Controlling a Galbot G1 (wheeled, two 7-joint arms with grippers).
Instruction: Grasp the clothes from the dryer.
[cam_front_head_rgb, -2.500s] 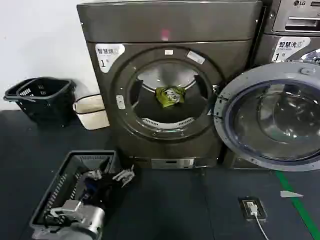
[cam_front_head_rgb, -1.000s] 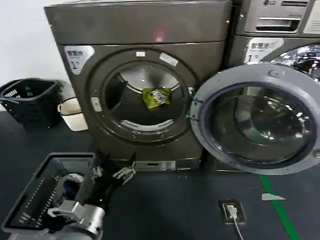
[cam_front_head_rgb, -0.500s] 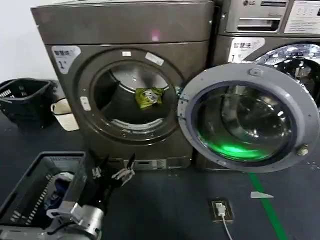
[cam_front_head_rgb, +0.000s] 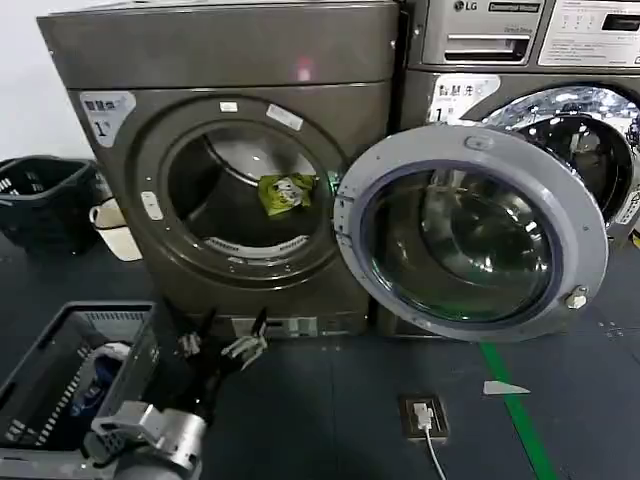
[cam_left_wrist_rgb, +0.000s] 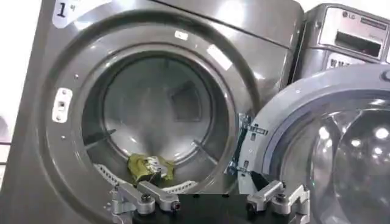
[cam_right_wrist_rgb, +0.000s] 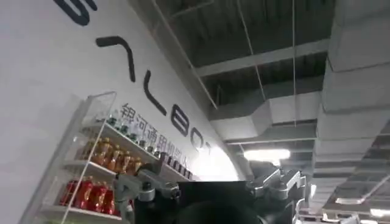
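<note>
a: where are the clothes (cam_front_head_rgb: 285, 192) to be found?

b: they are seen inside the drum of the dryer (cam_front_head_rgb: 120, 60), resting low toward the back, well apart from the left gripper (cam_front_head_rgb: 222, 347), which is held low in front of the machine with its fingers spread and nothing between them.

a: and the right gripper (cam_right_wrist_rgb: 213, 189)?

b: it is pointed up at a ceiling and a shelf of bottles (cam_right_wrist_rgb: 97, 164), fingers parted, idle.

a: what might be spoiled?

b: the porthole rim or the open door (cam_front_head_rgb: 470, 235) could be struck if the reach is aimed wide; the small bundle could be pinched shallowly and dropped.
</note>
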